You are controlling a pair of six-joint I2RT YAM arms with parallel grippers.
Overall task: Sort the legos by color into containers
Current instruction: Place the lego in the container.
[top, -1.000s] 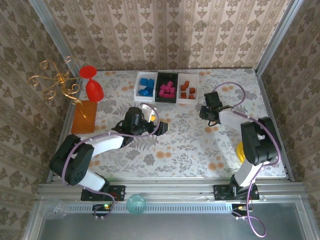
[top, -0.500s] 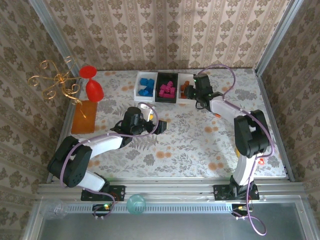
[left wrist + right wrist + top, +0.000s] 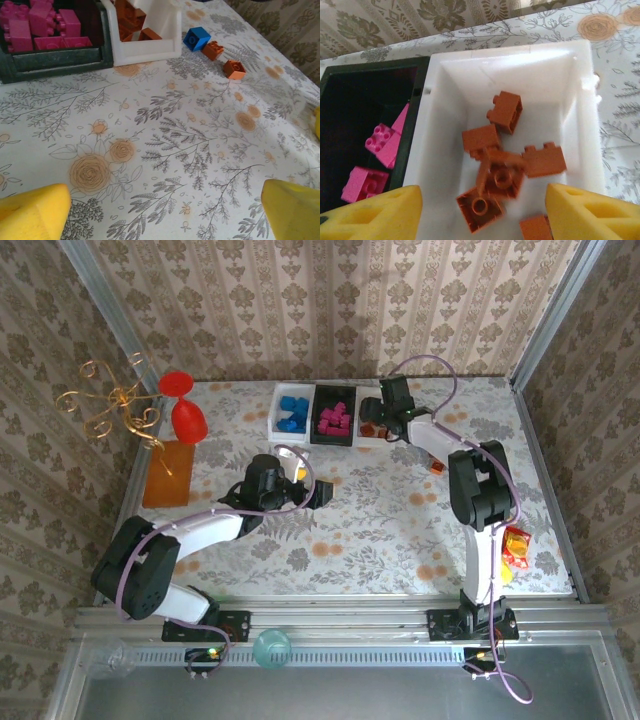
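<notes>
Three containers stand in a row at the back: a white bin (image 3: 274, 416) with blue legos (image 3: 292, 410), a black bin (image 3: 333, 441) with pink legos (image 3: 376, 145), and a white bin (image 3: 510, 55) with orange-brown legos (image 3: 506, 111). My right gripper (image 3: 482, 212) hangs open over that last bin (image 3: 375, 444), and a blurred orange brick (image 3: 502, 175) lies loose under it. My left gripper (image 3: 165, 210) is open low over bare tablecloth, nothing between its fingers. Loose on the cloth beyond the bin lie a blue brick (image 3: 196, 38) and two orange bricks (image 3: 213, 50) (image 3: 234, 69).
A red goblet (image 3: 185, 407) and a gold wire ornament (image 3: 112, 405) stand at the back left, beside a flat orange mat (image 3: 167, 472). A yellow object (image 3: 515, 548) lies at the right by my right arm. Patterned walls close in the table.
My right arm swung from mid-table up to the orange legos' bin and its jaws opened, letting an orange brick go into the bin. My left gripper stayed in place.
</notes>
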